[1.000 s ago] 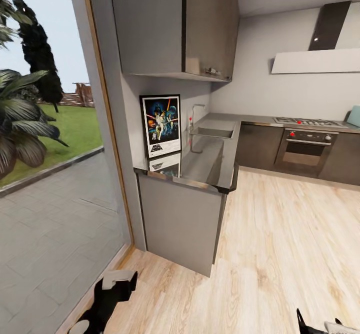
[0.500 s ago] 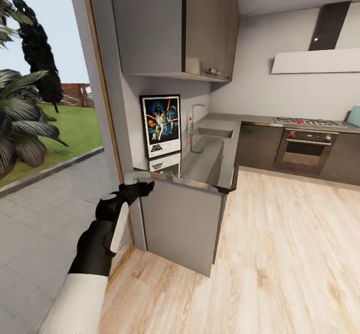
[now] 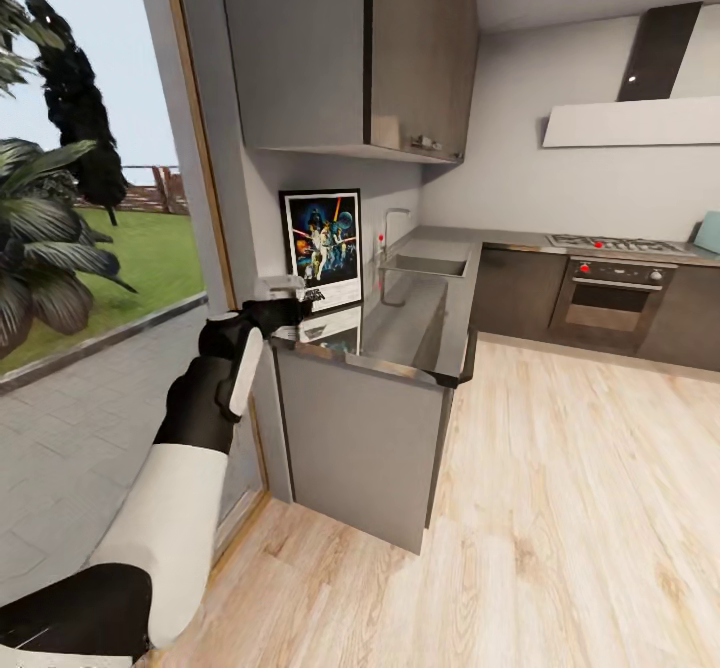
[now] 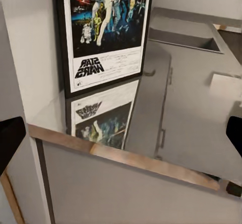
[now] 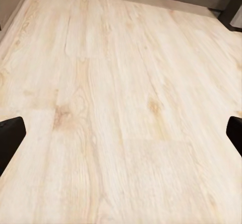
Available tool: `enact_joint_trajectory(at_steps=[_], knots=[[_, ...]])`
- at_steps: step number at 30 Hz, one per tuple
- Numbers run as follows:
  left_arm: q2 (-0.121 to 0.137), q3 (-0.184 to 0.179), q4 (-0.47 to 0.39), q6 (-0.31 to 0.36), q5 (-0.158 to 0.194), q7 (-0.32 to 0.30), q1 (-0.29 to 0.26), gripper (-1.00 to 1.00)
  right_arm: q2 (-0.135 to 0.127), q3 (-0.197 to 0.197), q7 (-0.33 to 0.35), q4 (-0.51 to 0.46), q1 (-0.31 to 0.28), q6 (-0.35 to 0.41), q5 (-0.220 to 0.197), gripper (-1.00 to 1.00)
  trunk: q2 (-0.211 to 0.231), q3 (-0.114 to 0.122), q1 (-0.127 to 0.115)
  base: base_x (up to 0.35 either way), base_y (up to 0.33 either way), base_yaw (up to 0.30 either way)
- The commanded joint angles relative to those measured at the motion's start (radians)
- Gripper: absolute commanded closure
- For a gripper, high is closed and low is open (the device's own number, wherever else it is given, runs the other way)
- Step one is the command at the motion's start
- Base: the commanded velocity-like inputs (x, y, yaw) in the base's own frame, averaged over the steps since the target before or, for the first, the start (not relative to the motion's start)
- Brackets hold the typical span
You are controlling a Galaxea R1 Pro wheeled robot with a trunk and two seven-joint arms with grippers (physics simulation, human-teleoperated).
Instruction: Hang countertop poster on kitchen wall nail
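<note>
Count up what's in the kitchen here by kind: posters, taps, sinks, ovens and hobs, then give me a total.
Posters: 1, the poster standing on the kitchen countertop; the copy below it is only a reflection.
Taps: 1, the tap.
Sinks: 1, the sink.
Ovens: 1, the oven.
Hobs: 1, the hob.
Total: 5

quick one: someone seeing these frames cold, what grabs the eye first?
Probably the poster, standing upright against the wall at the near end of the glossy countertop, which mirrors it. Next, the left gripper, raised at the counter's near corner just beside the poster, fingers apart and holding nothing. Then the big window on the left with garden plants outside.
</note>
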Motion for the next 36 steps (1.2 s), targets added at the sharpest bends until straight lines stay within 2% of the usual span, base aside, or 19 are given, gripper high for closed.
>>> enact_joint_trajectory(at_steps=[1, 24, 36], knots=[[0.001, 0.004, -0.006, 0.005, 0.0, -0.002, -0.004, -1.0, -0.001, -0.001, -0.001, 0.001, 0.0, -0.002, 0.004, -1.0, -0.001, -0.001, 0.0, 0.238, 0.066, 0.0], [0.001, 0.003, -0.009, 0.007, 0.002, -0.007, -0.005, -1.0, -0.001, -0.001, -0.001, 0.001, 0.0, -0.002, 0.005, -1.0, -0.001, -0.001, 0.0, 0.316, 0.139, 0.0], [0.0, -0.001, -0.011, 0.007, 0.003, -0.008, -0.005, -1.0, -0.001, -0.001, -0.001, 0.002, 0.0, -0.001, 0.006, -1.0, -0.001, 0.007, 0.0, 0.018, 0.006, -0.272]])
